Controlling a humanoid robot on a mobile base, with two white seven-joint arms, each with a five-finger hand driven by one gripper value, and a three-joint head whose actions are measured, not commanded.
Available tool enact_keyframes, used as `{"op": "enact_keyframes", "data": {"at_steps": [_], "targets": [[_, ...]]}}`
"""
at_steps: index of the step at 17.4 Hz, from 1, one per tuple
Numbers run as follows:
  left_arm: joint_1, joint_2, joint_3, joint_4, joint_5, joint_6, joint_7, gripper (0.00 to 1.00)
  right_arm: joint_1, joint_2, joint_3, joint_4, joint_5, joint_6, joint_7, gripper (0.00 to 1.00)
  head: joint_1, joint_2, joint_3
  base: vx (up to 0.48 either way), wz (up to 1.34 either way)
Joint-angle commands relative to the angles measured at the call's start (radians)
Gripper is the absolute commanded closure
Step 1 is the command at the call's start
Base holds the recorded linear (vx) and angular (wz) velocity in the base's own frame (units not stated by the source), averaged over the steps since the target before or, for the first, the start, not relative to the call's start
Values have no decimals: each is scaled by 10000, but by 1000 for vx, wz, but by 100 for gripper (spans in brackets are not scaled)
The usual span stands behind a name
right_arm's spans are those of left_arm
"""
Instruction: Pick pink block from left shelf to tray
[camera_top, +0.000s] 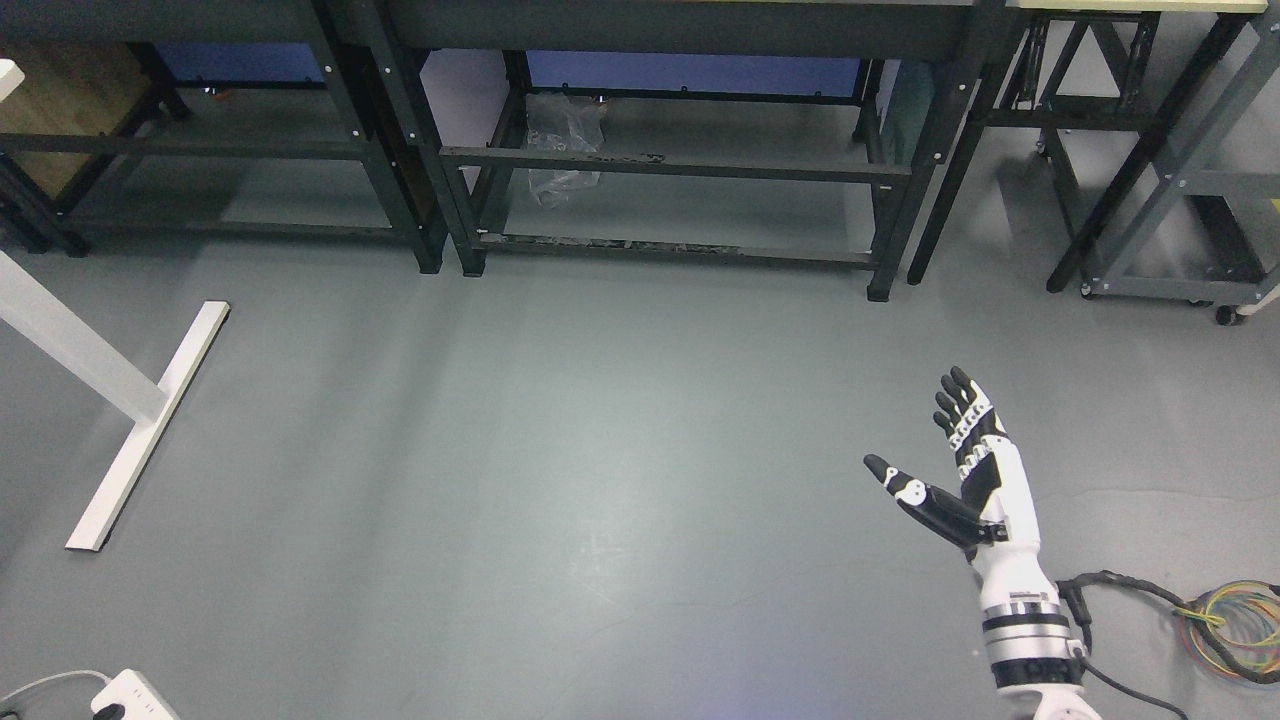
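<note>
My right hand (925, 430) reaches up from the lower right over the bare grey floor. Its fingers (962, 405) are straight and its thumb is spread out to the left; it holds nothing. No pink block, shelf with blocks, or tray shows in the head view. My left arm is out of view.
Dark metal workbench frames (660, 165) stand along the back, with a crumpled clear plastic bag (563, 140) under the middle one. A white table leg and foot (145, 425) stand at the left. A white power strip (135, 697) lies at the bottom left. Coloured cables (1235, 630) lie at the bottom right.
</note>
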Motion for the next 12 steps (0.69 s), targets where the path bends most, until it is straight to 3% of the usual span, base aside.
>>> {"op": "enact_keyframes", "data": {"at_steps": [1, 12], "targets": [[92, 175, 0, 0, -15, -1, 3, 0, -1, -174, 6, -2, 199, -11, -44, 0, 0, 0, 0, 66, -5], [92, 175, 0, 0, -15, -1, 3, 0, -1, -174, 6, -2, 199, -11, -44, 0, 0, 0, 0, 95, -8]]}}
